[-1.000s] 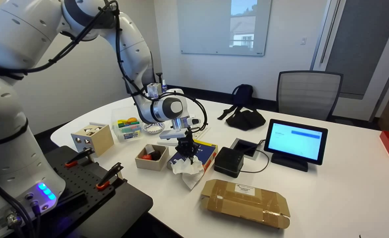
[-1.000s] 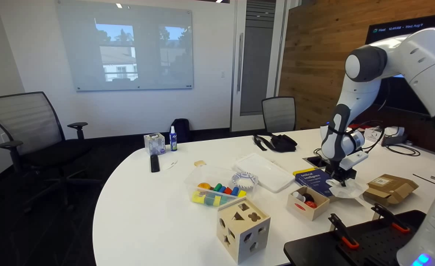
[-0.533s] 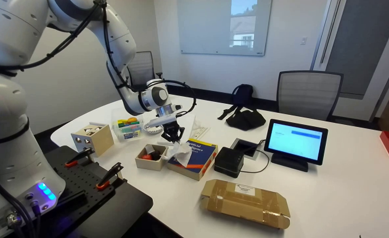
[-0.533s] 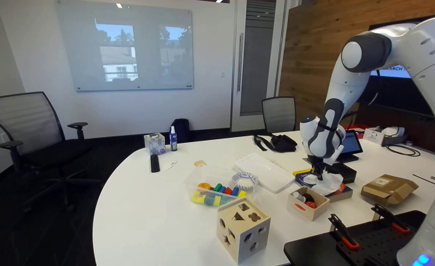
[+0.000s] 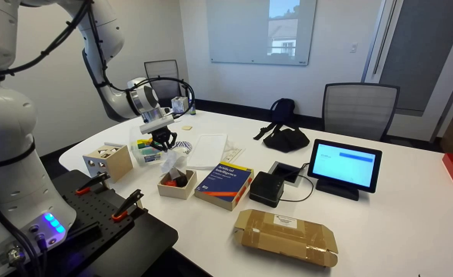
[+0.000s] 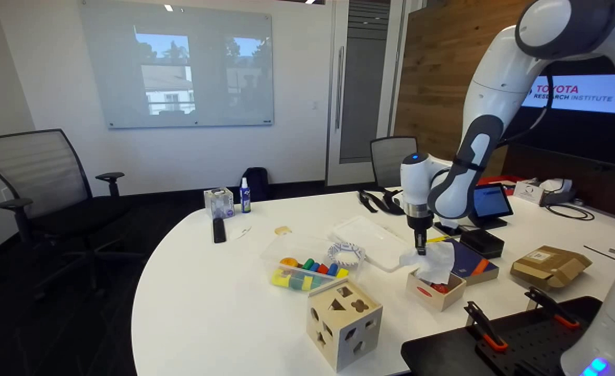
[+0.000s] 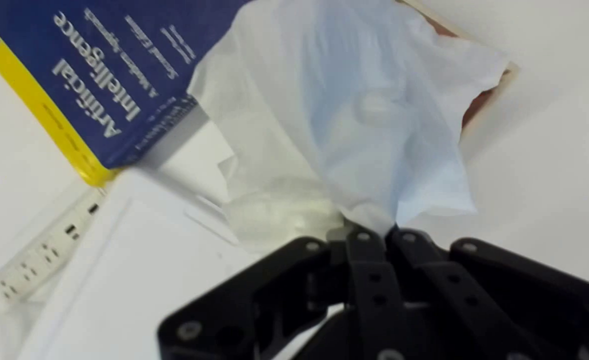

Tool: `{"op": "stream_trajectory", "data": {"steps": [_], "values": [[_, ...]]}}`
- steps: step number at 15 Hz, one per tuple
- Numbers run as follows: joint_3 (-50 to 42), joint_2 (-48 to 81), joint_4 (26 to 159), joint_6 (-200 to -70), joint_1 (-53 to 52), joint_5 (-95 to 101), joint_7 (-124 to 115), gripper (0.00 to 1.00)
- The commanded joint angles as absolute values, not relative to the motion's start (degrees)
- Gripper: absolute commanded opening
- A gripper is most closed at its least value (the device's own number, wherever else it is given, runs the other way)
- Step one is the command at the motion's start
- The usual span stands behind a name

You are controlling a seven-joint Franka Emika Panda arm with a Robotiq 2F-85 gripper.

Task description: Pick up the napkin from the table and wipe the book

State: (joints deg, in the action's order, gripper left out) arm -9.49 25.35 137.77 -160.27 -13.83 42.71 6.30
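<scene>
"What do we enter first, by size?"
"Table [image 5: 368,234]: one, white, rounded edge."
"Next?"
"Cardboard package [image 5: 284,235]: one, brown, taped, lying on the table. Book [image 5: 226,185]: one, dark blue cover with orange and yellow bands, titled 'Artificial Intelligence', lying flat near the package."
"Then?"
"Small wooden box [image 5: 172,192]: one, just beside the book."
"And above these?"
"Gripper [image 7: 387,235]: one, black. Napkin [image 7: 344,110]: one, white, crumpled, hanging from it near the box, beside the book and off its cover. Whether it touches the box, we cannot tell."
"Last, fingers [image 7: 373,270]?"
"Two, drawn together; we see them pinching the napkin's end."
</scene>
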Motion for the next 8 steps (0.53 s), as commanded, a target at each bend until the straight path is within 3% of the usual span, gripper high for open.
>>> {"op": "stream_trajectory", "data": {"steps": [1,8], "values": [[-0.77,21.06,143.64,-162.12,-7.58,40.85,16.31,0.01],[16.49,25.66,146.54,-167.62,7.59,29.84,43.44,0.01]]}}
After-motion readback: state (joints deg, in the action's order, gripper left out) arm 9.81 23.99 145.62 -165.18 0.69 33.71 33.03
